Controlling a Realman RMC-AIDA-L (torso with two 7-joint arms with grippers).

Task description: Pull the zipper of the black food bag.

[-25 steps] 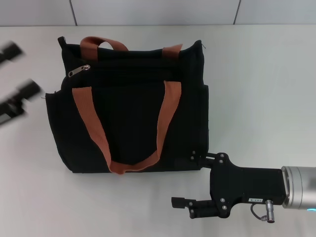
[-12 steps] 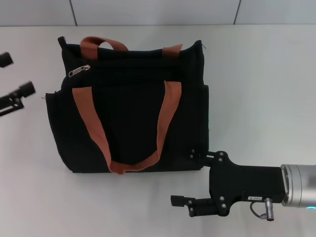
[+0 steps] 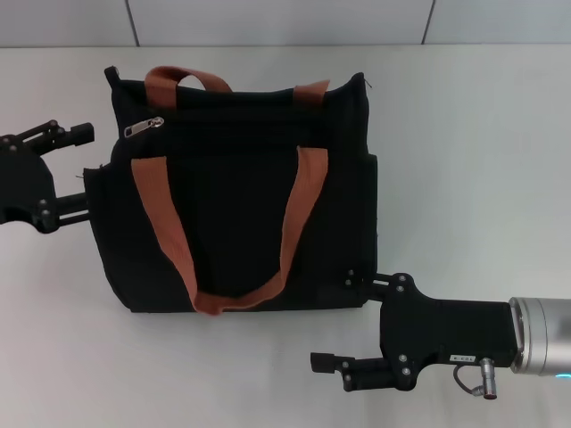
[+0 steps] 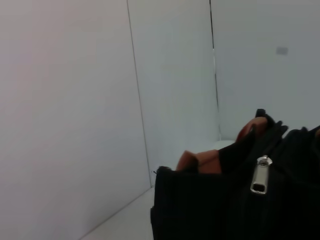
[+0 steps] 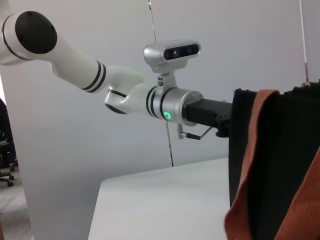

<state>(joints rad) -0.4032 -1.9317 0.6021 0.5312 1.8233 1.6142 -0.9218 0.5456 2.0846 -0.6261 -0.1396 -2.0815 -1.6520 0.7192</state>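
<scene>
Since half a second ago my left gripper (image 3: 78, 174) has come in from the left edge of the head view and now sits just beside the black food bag (image 3: 236, 192), at its upper left side. Its two fingers are spread apart, one near the bag's top corner and one lower against the side panel, and they hold nothing. My right gripper (image 3: 343, 322) has not shifted: it rests at the lower right of the frame, jaws wide open and empty, with its upper finger at the bag's lower right corner and the other finger out over the bare desk (image 3: 464, 152).

I see the bag standing upright in the centre and upper left of the head view, with one orange-brown handle hanging down its face and the other at the back rim. The zipper (image 3: 143, 127) lies in the bag's upper left part, near the left gripper's upper finger but apart from it. My left wrist view shows the same pull tab (image 4: 260, 174) hanging against the black fabric. In the right wrist view I see the left arm (image 5: 125, 92) reaching to the far side of the bag (image 5: 280, 150).
</scene>
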